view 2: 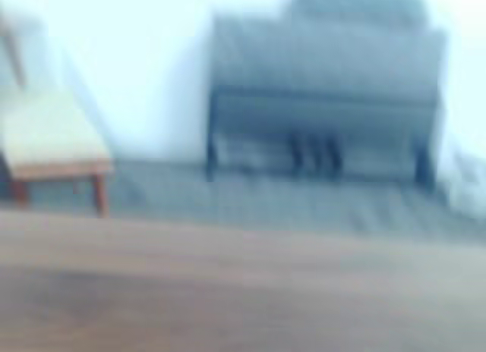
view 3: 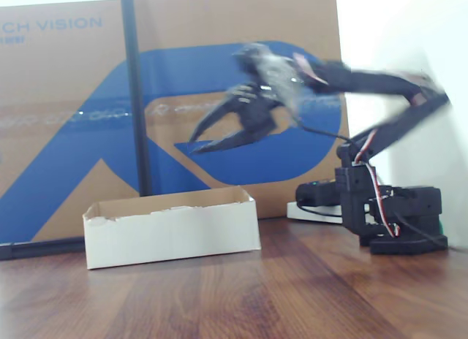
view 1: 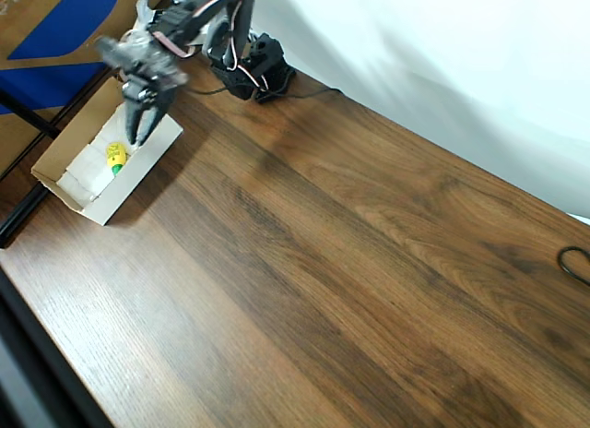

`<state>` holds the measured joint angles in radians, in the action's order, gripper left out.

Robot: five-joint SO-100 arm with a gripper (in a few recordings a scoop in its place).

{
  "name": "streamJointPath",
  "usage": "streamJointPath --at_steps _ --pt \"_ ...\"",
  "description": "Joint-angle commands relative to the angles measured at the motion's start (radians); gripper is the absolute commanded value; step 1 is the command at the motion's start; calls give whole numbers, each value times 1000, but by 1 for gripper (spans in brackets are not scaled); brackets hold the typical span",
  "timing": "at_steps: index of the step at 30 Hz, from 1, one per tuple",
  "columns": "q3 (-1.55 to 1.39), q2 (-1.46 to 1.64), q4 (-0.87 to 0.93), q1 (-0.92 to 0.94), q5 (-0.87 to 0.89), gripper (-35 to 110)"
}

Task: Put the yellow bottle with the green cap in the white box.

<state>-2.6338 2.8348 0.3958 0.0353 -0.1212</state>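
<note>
The yellow bottle with the green cap (view 1: 115,156) lies on the white padding inside the white box (view 1: 131,182) at the table's left edge in the overhead view. My black gripper (view 1: 135,137) hangs just above and beside it, nearly closed and holding nothing. In the fixed view the gripper (view 3: 194,144) is raised well above the white box (view 3: 172,233), jaws nearly closed and motion-blurred. The box wall hides the bottle there. The wrist view is blurred and looks across the table at the room.
The arm's black base (view 1: 253,68) stands to the right of the box. A large brown and blue cardboard panel (view 3: 66,105) stands behind the box, with a black pole (view 3: 134,90) in front of it. A black cable loop (view 1: 575,262) lies at the far right.
</note>
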Motion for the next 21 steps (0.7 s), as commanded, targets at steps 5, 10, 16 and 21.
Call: streamJointPath --at_steps 5,10,16,21 --pt "-284 551 67 -58 -80 5" --pt "-434 733 114 -64 -86 2" --pt "-506 733 120 -61 -48 0" --pt "-522 736 304 -46 -17 0"
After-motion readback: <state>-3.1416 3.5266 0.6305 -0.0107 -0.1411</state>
